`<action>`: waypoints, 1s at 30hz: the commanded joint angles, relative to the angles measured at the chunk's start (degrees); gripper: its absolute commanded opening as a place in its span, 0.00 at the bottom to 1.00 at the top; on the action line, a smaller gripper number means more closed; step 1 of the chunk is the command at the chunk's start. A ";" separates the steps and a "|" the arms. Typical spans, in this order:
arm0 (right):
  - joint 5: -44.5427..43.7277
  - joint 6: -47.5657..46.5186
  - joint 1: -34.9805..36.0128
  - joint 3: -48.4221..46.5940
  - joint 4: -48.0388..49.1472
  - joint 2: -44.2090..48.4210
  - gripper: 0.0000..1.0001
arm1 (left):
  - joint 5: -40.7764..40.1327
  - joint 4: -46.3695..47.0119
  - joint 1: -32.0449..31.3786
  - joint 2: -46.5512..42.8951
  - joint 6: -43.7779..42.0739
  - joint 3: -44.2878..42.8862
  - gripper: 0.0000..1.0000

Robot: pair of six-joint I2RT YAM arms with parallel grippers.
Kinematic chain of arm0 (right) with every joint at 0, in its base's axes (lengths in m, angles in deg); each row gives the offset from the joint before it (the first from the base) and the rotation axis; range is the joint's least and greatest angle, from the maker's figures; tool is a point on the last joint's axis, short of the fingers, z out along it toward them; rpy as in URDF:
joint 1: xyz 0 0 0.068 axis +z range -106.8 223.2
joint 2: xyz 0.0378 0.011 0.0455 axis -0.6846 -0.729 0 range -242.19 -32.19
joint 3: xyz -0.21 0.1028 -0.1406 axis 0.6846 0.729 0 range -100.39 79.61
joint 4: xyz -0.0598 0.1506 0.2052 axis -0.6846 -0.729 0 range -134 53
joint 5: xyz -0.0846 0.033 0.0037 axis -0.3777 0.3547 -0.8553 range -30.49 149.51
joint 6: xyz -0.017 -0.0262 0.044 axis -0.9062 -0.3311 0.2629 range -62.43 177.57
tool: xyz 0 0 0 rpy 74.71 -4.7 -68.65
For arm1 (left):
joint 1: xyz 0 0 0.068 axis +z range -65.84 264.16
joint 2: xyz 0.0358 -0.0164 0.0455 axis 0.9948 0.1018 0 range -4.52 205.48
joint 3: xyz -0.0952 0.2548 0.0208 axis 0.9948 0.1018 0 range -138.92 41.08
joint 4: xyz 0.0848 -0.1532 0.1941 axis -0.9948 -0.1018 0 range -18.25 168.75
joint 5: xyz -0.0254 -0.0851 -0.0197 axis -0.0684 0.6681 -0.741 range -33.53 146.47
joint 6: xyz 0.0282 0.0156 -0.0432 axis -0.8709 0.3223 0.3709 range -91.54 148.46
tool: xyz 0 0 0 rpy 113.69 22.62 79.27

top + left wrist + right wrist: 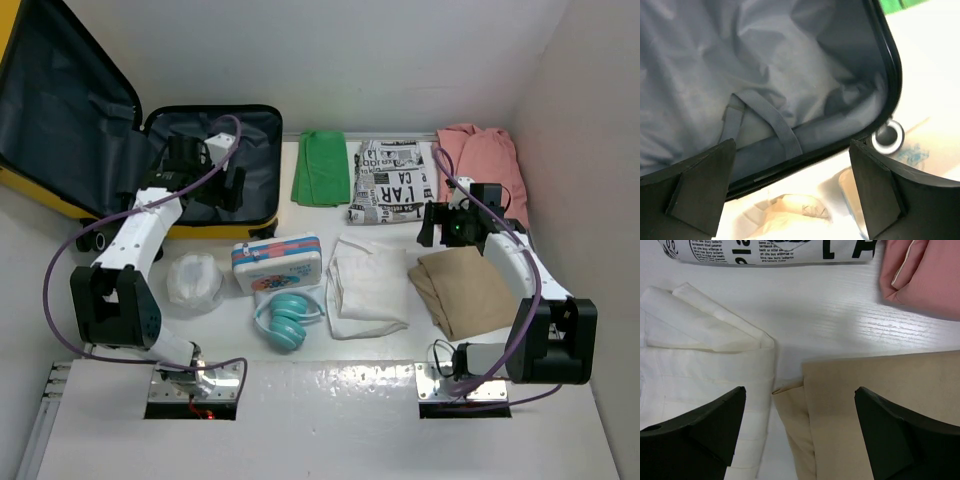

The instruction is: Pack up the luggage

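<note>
Item one, the luggage (60,110): a small yellow hard-shell case, which we record lying open at the far left corner of the table (330,400). One half is propped up against the left wall, and the other lies flat with its dark grey lining upward. We see loose grey straps across that lining in the left wrist view, and no packed article in the parts we can see. Over the flat half hangs the left gripper (792,145), jaws spread wide and grasping nothing. Just in front of the case we list a crumpled white bundle (195,280), and to its right a white-and-blue tin box (277,263). A pair of teal headphones (287,320) lies just nearer than the tin. Further right, at mid-table, is a folded white cloth (368,285), and beside it a folded tan garment (462,290). The right wrist view shows a narrow strip of bare table between these two. The right gripper (800,390) hovers above that strip, released, jaws wide, touching neither piece. Along the far edge, from left to right, we enter a folded green cloth (322,167) beside the case, then a garment printed like newsprint (398,182), and a pink garment (485,160) in the far right corner. All loose articles rest on the table outside the case.
</note>
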 commanded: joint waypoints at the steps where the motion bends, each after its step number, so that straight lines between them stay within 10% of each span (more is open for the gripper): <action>1: 0.99 -0.76 -0.18 -0.95 1.08 0.53 0.89 | 10.05 -5.31 1.42 -1.84 -10.07 -3.03 0.97; 11: -0.41 -2.96 -0.18 -0.15 -0.15 -0.34 0.89 | 17.73 -19.58 -10.78 -10.27 -38.16 -2.34 0.83; 30: -1.83 -5.95 -0.27 -0.68 -2.43 -1.84 0.90 | 8.43 -16.27 -26.35 -1.76 -34.05 2.05 1.00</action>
